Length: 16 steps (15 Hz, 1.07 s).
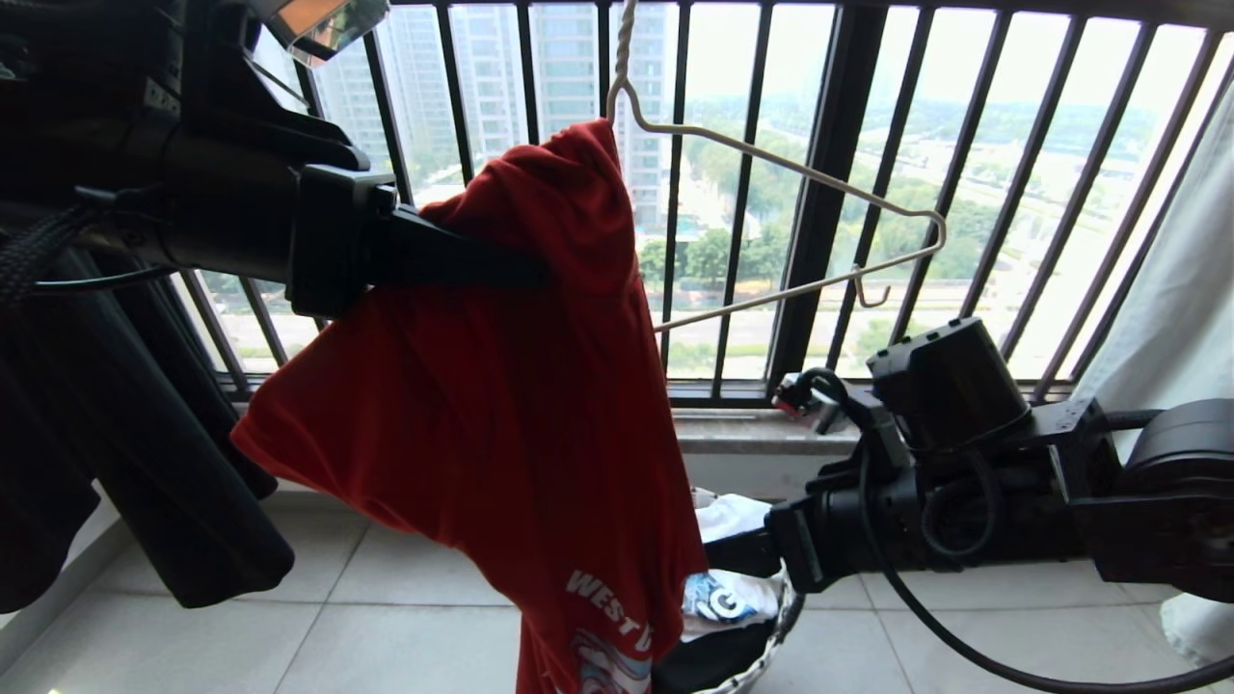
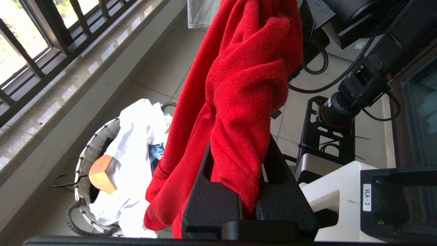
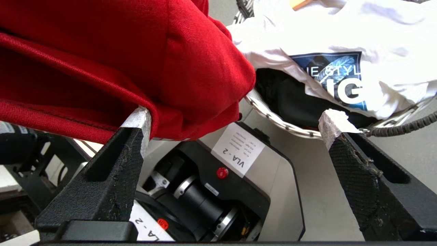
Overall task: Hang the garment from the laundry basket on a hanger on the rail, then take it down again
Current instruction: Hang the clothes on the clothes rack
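1. Red T-shirt [image 1: 501, 405] — hangs bunched in the air before the window bars, its upper fold draped over the left end of the wire hanger; white "WEST COAST" lettering shows low on the cloth, above the basket.
2. Wire hanger [image 1: 819, 183] — thin, white, tilted, its neck running up out of the head view; the right half is bare against the dark railing [image 1: 819, 193].
3. Left end effector [image 2: 239, 191] — raised at the left, fingers clamped narrow on a twisted fold of the red T-shirt.
4. Right end effector [image 3: 235, 126] — low at the right, just above the basket, jaws spread wide and holding nothing; one white-padded fingertip [image 3: 138, 119] touches the shirt's lower edge.
5. Laundry basket [image 2: 88, 150] — round, woven, on the tiled floor [image 1: 386, 578] below the window sill; contains a white printed shirt [image 3: 341, 51], dark cloth and a wooden hanger [image 2: 102, 172].
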Tool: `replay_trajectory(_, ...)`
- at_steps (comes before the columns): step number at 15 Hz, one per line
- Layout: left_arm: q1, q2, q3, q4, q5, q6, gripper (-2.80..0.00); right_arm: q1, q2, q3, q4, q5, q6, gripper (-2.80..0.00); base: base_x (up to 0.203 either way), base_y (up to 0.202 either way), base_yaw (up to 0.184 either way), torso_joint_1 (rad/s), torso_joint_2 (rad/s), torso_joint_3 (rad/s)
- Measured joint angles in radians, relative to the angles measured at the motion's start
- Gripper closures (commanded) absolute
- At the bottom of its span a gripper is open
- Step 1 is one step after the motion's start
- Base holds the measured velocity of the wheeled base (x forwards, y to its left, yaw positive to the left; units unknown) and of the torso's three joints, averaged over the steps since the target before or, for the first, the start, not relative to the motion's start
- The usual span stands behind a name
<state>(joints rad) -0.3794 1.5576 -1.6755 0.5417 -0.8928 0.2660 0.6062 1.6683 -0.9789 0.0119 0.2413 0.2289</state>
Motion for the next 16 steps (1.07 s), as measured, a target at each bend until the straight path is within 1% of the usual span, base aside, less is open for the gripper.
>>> replay_trajectory(1, 0.0, -0.008, 0.006, 0.0, 0.0, 0.0, 0.0, 0.009, 0.01, -0.005, 0.001, -0.042, -0.003, -2.8, 0.0, 0.0, 0.0, 0.0, 0.0, 0.0)
replay_trajectory(2, 0.001, -0.017, 0.015, 0.0, 0.0, 0.0, 0.0, 0.015, 0.02, -0.014, 0.001, -0.063, -0.003, -2.8, 0.0, 0.0, 0.0, 0.0, 0.0, 0.0)
replay_trajectory(4, 0.0, -0.036, 0.037, -0.001, -0.001, 0.0, 0.0, 0.017, 0.032, -0.021, 0.002, -0.079, -0.003, -2.8, 0.0, 0.0, 0.0, 0.0, 0.0, 0.0)
replay_trajectory(5, 0.001, -0.042, 0.045, -0.001, -0.001, 0.001, 0.0, 0.018, 0.036, -0.025, 0.003, -0.101, -0.005, -2.8, 0.0, 0.0, 0.0, 0.0, 0.0, 0.0)
replay_trajectory(6, 0.001, -0.047, 0.05, -0.002, -0.001, 0.001, 0.0, 0.019, 0.041, -0.031, 0.006, -0.13, -0.006, 0.0, 0.0, 0.0, 0.0, 0.0, 0.0, 0.0)
replay_trajectory(7, 0.001, -0.051, 0.052, -0.003, -0.001, 0.001, 0.0, 0.019, 0.046, -0.037, 0.006, -0.161, -0.006, 0.0, 0.0, 0.0, 0.0, 0.0, 0.0, 0.0)
replay_trajectory(8, 0.001, -0.053, 0.052, -0.003, -0.001, 0.001, 0.0, 0.018, 0.048, -0.04, 0.006, -0.172, -0.006, 0.0, 0.0, 0.0, 0.0, 0.0, 0.0, 0.0)
replay_trajectory(14, 0.004, -0.057, 0.046, -0.004, 0.001, 0.005, 0.0, 0.018, 0.049, -0.043, 0.008, -0.177, -0.01, 0.0, 0.0, 0.0, 0.0, 0.0, 0.0, 0.0)
replay_trajectory(16, 0.014, -0.06, 0.046, -0.004, 0.001, 0.003, 0.0, 0.011, 0.049, -0.047, 0.007, -0.196, -0.008, 0.0, 0.0, 0.0, 0.0, 0.0, 0.0, 0.0)
